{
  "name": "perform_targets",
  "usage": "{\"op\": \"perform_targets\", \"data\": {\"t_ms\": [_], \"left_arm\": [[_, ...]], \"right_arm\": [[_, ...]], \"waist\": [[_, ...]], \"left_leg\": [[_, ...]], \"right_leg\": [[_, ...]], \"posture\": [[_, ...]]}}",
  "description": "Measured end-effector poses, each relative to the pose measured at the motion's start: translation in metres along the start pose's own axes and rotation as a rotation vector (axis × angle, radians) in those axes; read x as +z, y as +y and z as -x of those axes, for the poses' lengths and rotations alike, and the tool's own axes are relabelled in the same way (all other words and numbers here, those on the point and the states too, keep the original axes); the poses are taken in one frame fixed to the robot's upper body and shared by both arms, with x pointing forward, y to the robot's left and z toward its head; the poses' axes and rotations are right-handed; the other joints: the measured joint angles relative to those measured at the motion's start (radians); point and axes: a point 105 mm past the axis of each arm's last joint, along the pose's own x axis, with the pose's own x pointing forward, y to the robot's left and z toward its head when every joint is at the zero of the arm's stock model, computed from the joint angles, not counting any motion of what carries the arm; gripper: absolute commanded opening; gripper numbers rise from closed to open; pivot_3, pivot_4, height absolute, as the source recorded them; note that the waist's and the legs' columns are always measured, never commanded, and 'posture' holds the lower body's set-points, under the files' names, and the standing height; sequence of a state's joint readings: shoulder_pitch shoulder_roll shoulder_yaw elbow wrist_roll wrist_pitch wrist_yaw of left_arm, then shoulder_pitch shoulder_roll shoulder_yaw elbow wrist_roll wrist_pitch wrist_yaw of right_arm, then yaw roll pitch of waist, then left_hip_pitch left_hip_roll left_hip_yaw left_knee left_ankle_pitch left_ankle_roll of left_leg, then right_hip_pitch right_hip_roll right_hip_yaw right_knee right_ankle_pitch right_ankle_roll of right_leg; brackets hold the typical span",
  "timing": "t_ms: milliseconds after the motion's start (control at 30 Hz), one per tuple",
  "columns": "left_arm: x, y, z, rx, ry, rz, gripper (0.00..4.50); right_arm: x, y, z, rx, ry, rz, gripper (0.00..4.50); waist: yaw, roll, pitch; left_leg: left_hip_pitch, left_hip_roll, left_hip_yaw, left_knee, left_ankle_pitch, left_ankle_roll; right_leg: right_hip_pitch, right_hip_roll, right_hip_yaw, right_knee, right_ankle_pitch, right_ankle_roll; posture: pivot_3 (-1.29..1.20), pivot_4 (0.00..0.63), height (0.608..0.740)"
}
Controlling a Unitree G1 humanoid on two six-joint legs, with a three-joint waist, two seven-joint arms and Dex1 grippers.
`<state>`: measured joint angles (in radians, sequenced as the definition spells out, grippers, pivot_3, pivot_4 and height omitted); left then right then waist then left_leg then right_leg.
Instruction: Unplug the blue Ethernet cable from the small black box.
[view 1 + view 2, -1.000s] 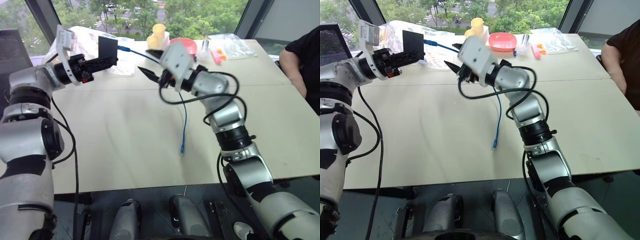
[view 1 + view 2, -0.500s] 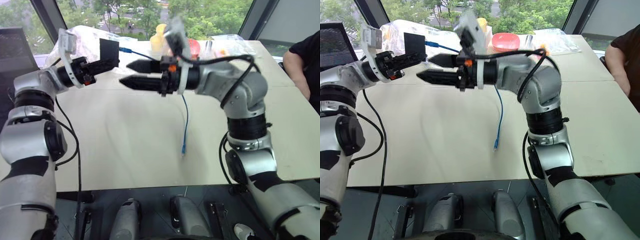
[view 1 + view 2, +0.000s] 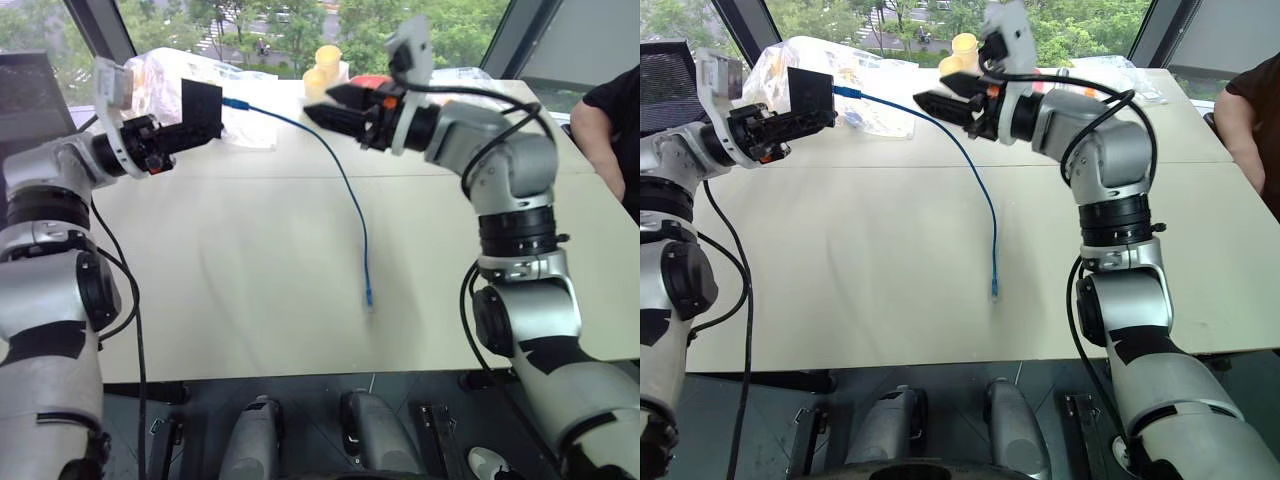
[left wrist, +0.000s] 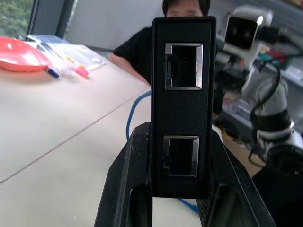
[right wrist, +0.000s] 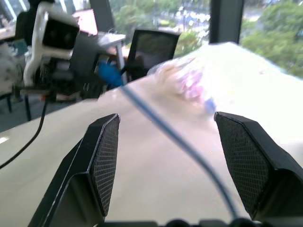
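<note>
My left gripper (image 3: 193,129) is shut on the small black box (image 3: 201,107) and holds it up over the table's far left. Two sockets on the box's near face (image 4: 182,109) stand empty between the left fingers (image 4: 124,189). The blue Ethernet cable (image 3: 345,190) is plugged into the box's far side. From there it arcs down to its free end (image 3: 368,297) on the tabletop. My right gripper (image 3: 320,104) is open in the air to the right of the box, near the cable's upper run. The blurred cable (image 5: 156,120) passes in front of its spread fingers (image 5: 102,151).
Yellow cups (image 3: 322,68), a red bowl (image 3: 1085,92) and clear plastic bags (image 3: 165,70) lie along the far side of the beige table (image 3: 250,290). A person in black (image 3: 612,110) sits at the right edge. A dark chair (image 3: 25,90) stands at the far left.
The right gripper, stretched out close to the box half a second ago, has drawn back to the right and rolled. The left gripper still holds the box in about the same place.
</note>
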<state>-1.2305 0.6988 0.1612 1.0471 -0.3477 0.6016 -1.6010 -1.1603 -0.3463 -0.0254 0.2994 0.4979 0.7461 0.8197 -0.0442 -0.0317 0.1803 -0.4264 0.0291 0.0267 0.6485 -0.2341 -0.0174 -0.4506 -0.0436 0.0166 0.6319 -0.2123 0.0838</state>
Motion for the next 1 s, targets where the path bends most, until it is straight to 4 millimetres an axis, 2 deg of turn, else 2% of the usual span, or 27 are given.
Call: {"op": "perform_targets", "data": {"t_ms": [100, 200, 300, 533, 733, 900, 1000], "left_arm": [[-0.003, -0.008, -0.011, -0.056, 0.026, -0.023, 0.54], [0.005, -0.019, -0.016, -0.111, 0.013, -0.054, 0.54], [0.012, -0.031, -0.022, -0.167, 0.000, -0.078, 0.54], [0.017, -0.041, -0.026, -0.221, -0.021, -0.081, 0.54], [0.016, -0.041, -0.028, -0.232, -0.024, -0.071, 0.54], [0.016, -0.041, -0.028, -0.237, -0.031, -0.067, 0.54], [0.016, -0.040, -0.028, -0.236, -0.034, -0.062, 0.54]], "right_arm": [[0.002, 0.003, -0.004, 0.070, -0.047, -0.129, 3.30], [0.015, 0.005, -0.007, 0.119, -0.091, -0.207, 3.30], [0.022, 0.016, -0.013, 0.206, -0.099, -0.249, 3.30], [0.013, 0.032, -0.023, 0.293, -0.058, -0.279, 3.30], [0.002, 0.031, -0.029, 0.290, -0.040, -0.312, 3.30], [0.001, 0.032, -0.031, 0.292, -0.042, -0.319, 3.30], [0.002, 0.033, -0.032, 0.295, -0.046, -0.324, 2.44]], "waist": [[-0.003, 0.000, 0.000], [-0.001, 0.000, 0.000], [0.000, 0.000, 0.000], [0.000, 0.000, 0.000], [0.000, 0.000, 0.000], [0.000, 0.000, 0.000], [0.000, 0.000, 0.000]], "left_leg": [[0.001, 0.002, 0.000, 0.000, 0.000, 0.000], [0.000, 0.002, 0.000, 0.001, 0.000, 0.000], [0.000, 0.002, 0.000, 0.001, 0.000, 0.000], [0.000, 0.001, 0.000, 0.001, 0.000, 0.000], [0.000, 0.001, 0.001, 0.001, 0.000, 0.000], [0.000, 0.001, 0.000, 0.001, 0.000, 0.000], [0.000, 0.001, 0.000, 0.001, 0.000, 0.000]], "right_leg": [[-0.001, 0.002, 0.001, 0.002, 0.001, -0.001], [-0.002, 0.002, 0.001, 0.003, 0.001, -0.001], [-0.002, 0.002, 0.001, 0.003, 0.001, -0.001], [-0.002, 0.001, 0.001, 0.003, 0.001, -0.001], [-0.002, 0.001, 0.001, 0.003, 0.001, -0.001], [-0.002, 0.001, 0.001, 0.003, 0.001, -0.001], [-0.002, 0.001, 0.001, 0.003, 0.001, -0.001]], "posture": [[0.00, 0.150, 0.740], [0.00, 0.150, 0.740], [0.00, 0.150, 0.740], [0.00, 0.150, 0.740], [0.00, 0.150, 0.740], [0.00, 0.150, 0.740], [0.00, 0.150, 0.740]]}}
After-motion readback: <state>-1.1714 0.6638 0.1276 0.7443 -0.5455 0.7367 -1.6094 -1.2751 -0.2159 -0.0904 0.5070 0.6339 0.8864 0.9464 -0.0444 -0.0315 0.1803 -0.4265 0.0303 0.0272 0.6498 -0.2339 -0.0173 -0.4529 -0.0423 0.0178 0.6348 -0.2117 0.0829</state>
